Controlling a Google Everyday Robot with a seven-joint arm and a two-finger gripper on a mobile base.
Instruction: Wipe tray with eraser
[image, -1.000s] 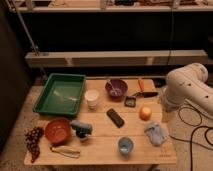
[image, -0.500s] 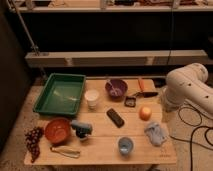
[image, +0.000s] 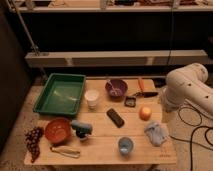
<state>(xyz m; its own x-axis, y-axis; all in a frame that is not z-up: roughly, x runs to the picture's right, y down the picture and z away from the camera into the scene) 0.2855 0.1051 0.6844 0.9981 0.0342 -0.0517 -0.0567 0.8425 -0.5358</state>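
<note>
Eraser (image: 115, 117) flat on table (image: 100, 145), long axis diagonal far-left to near-right; gripper unseen near white arm (image: 187, 90), jaws wide.

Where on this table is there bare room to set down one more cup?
Bare wood lies between the eraser and the blue cup, and along the front edge left of that cup. The tray floor is also bare. It is crowded around the purple bowl. The arm stands off the right edge; its gripper is not visible.
</note>
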